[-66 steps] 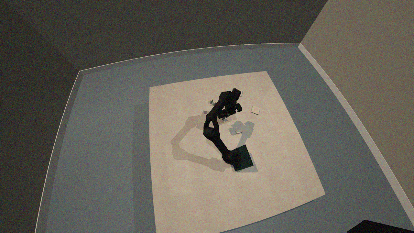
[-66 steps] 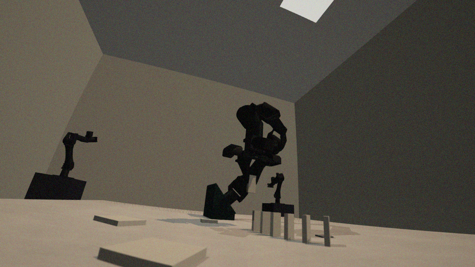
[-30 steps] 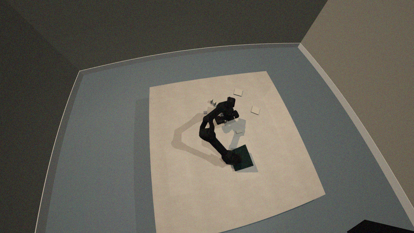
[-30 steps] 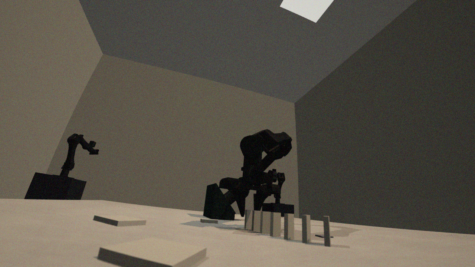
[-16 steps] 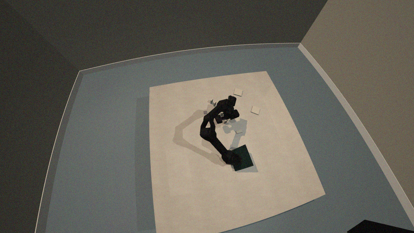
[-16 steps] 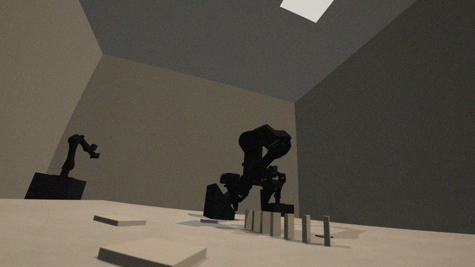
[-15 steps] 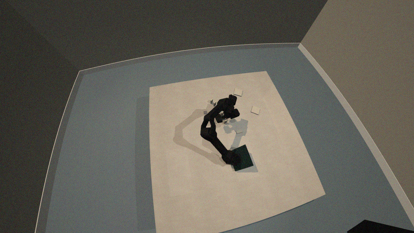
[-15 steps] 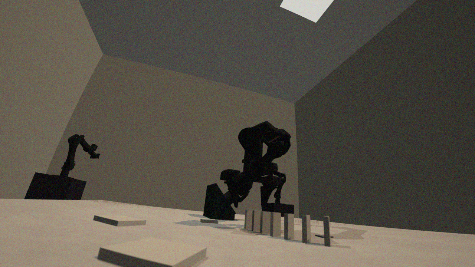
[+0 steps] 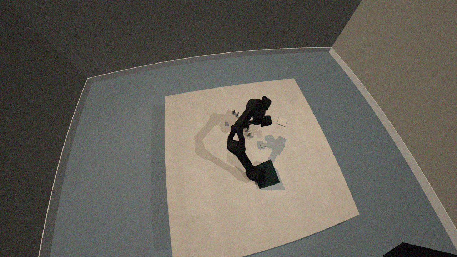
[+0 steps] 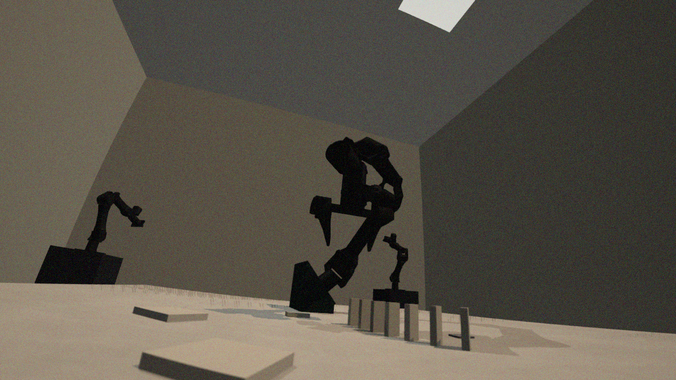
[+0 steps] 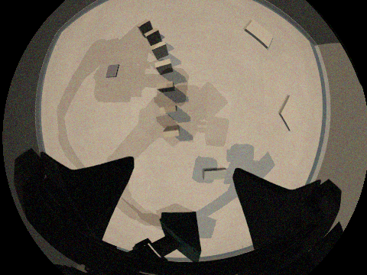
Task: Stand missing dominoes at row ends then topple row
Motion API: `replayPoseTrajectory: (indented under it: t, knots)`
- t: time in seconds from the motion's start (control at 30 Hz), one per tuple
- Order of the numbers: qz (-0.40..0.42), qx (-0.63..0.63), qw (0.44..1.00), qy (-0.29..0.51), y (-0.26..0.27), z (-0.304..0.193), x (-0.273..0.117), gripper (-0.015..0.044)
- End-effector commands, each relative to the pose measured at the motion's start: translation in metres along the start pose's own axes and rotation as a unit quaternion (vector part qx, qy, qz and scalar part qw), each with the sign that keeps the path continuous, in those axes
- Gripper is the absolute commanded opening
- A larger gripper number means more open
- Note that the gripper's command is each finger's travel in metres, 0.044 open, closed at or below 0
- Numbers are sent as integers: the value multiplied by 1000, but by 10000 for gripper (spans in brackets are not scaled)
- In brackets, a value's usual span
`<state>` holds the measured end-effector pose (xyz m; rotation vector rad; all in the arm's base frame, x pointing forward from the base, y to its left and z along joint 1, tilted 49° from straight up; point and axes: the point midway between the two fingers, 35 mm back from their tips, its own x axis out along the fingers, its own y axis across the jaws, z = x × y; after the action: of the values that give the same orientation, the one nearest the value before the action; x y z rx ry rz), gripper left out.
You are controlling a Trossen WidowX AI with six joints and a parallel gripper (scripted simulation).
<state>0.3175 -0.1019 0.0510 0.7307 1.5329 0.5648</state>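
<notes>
Several pale dominoes stand upright in a slightly curved row; the end domino nearest the arm's base [image 10: 353, 312] [image 11: 171, 134] and the one at the far end [image 10: 465, 329] [image 11: 145, 27] both stand. My gripper [image 10: 348, 248] [image 11: 185, 169] is wide open and empty, raised above the table near the base end of the row. A small domino-like block [image 9: 263, 146] [image 10: 297, 314] [image 11: 215, 174] lies flat between the row and the base. A small grey tile [image 9: 226, 124] [image 10: 460, 336] [image 11: 112, 71] lies flat on the row's other side. In the top view the arm hides the row's middle.
Two larger pale slabs lie flat away from the row: one slab [image 10: 217, 357] [image 11: 260, 33] and another slab [image 10: 172, 314]. My arm's dark base block [image 9: 269, 174] [image 10: 309, 293] [image 11: 183, 229] stands beyond the row. Two other arms stand in the background of the exterior view.
</notes>
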Motion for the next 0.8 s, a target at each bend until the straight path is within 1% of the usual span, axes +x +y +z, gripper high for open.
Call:
replayPoseTrajectory:
  t: [0.0,0.07,0.13,0.27,0.33,0.37,0.77]
  knots:
    - [2,183,983,6,-36,-20,17,440]
    - [1,292,956,6,-54,-31,27,440]
    - [0,397,918,6,-71,-44,38,440]
    - [0,591,807,7,-98,-72,62,440]
    - [0,647,763,7,-105,-82,70,440]
    - [0,655,756,7,-106,-83,71,440]
    - [0,655,756,7,-106,-83,73,440]
